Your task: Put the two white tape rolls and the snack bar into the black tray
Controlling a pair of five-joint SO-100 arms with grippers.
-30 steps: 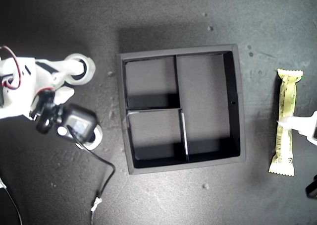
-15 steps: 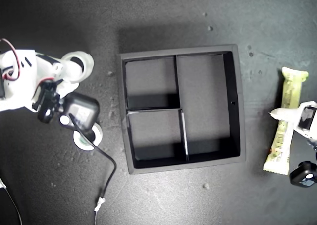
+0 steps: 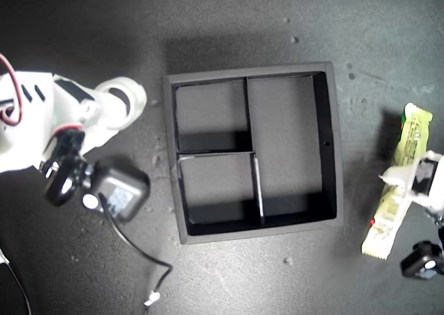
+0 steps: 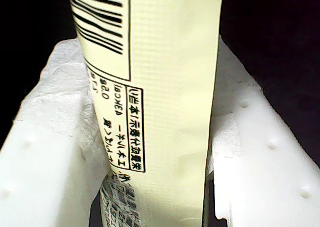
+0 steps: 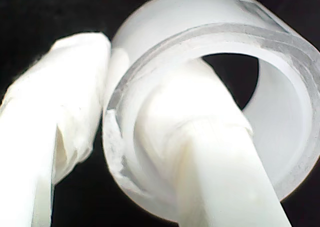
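The black tray (image 3: 331,141) sits mid-table with its three compartments bare. At the exterior view's right, my first gripper (image 3: 406,180) is shut on the snack bar (image 3: 414,131), which hangs tilted beside the tray's wall. Close up, the pale yellow snack bar (image 4: 165,87) is pinched between the white fingers (image 4: 50,157) of my first gripper (image 4: 160,157). At the exterior view's left, my second gripper (image 3: 114,105) holds one white tape roll (image 3: 133,96). My second gripper (image 5: 125,102) has one finger through that tape roll (image 5: 280,52) and one outside it. The other tape roll is hidden.
A black wrist camera (image 3: 118,193) hangs below the second arm, trailing a black cable (image 3: 139,249) to a small connector (image 3: 151,300). Another black camera (image 3: 423,263) sits under the first arm. Small crumbs dot the dark table.
The snack bar has tilted and shifted down and towards the tray in my first gripper. My second gripper carried its tape roll a little rightward, and its camera now covers the other roll.
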